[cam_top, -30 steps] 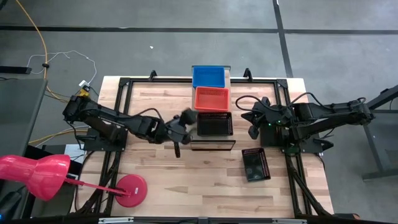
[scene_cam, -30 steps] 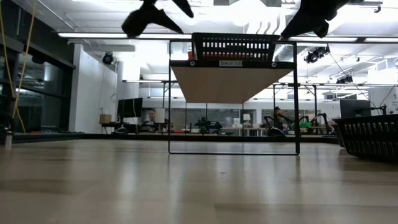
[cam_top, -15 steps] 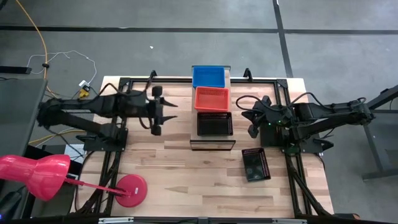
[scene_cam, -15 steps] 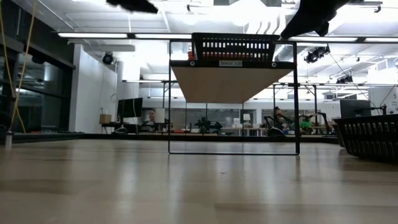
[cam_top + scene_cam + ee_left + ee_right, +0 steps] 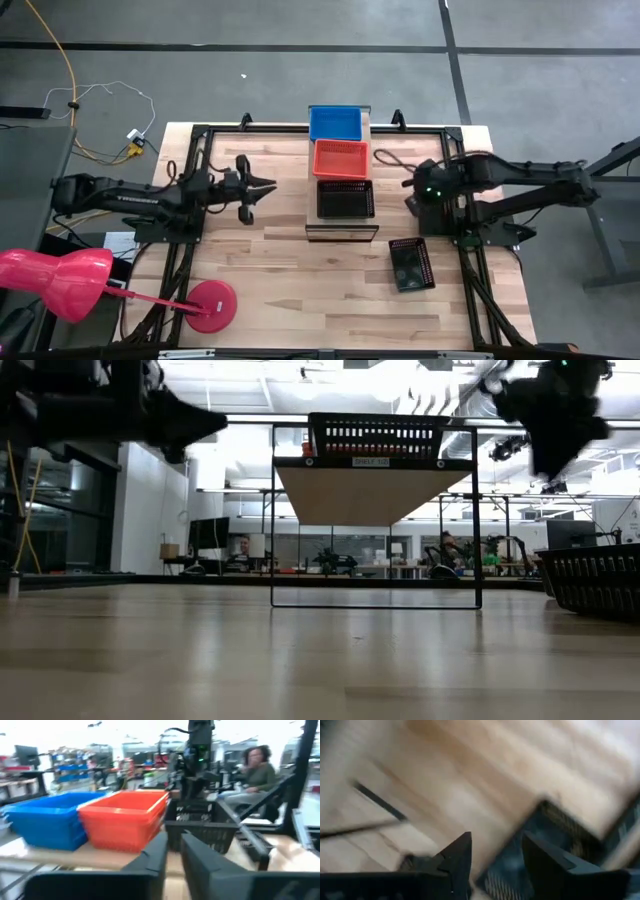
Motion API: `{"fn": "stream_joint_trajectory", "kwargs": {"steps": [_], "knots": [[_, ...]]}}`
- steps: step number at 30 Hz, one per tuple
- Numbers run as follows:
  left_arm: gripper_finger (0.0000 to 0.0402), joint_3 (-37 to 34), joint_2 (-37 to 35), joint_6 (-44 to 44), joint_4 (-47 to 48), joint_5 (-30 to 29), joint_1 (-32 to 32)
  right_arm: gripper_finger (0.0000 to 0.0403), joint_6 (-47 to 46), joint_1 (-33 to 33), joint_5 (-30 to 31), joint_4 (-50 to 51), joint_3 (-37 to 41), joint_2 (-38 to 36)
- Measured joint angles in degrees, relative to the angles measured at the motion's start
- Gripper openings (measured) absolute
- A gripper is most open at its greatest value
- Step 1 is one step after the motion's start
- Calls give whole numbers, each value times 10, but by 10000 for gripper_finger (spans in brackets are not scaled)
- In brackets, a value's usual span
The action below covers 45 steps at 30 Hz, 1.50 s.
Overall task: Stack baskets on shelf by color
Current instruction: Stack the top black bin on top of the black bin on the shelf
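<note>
High view, mesh plastic baskets point(image 5: 340, 158) on narrow wooden shelf point(image 5: 341, 232), plank tabletop point(image 5: 300, 290).
</note>
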<state>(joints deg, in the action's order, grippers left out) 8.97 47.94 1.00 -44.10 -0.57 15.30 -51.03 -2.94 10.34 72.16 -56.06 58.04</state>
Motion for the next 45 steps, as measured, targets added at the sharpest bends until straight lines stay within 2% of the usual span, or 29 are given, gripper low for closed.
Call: {"fn": "stream_joint_trajectory", "kwargs": {"steps": [3, 8, 10, 13, 18, 21, 26, 32, 38, 45], "knots": [[8, -10, 0, -8, -3, -42, -1, 166, -49, 10, -71, 59, 10, 29], [2, -10, 0, -4, -3, -48, -1, 160, -79, 55, -185, 80, 11, 63], [3, -10, -1, -4, -3, -47, -1, 155, -72, 83, -202, 81, 11, 74], [1, -10, -4, -4, -3, -46, -1, 148, -30, 138, -186, 82, 11, 93], [1, -10, -4, -4, -2, -46, -1, 145, 35, 232, -122, 84, 11, 133], [0, -10, -4, -4, -2, -46, -1, 145, 29, 270, -99, 95, 11, 155], [0, -10, -4, -8, -2, -46, -1, 145, 1, 320, -108, 119, 15, 179], [0, -10, -4, -8, 6, -46, -1, 145, -23, 364, -148, 71, 88, 179], [0, -10, -4, -8, 6, -55, -1, 145, 8, 386, -58, 24, 131, 179], [0, -10, -4, -8, 5, -70, -1, 145, 35, 401, -40, -27, 174, 178]]}}
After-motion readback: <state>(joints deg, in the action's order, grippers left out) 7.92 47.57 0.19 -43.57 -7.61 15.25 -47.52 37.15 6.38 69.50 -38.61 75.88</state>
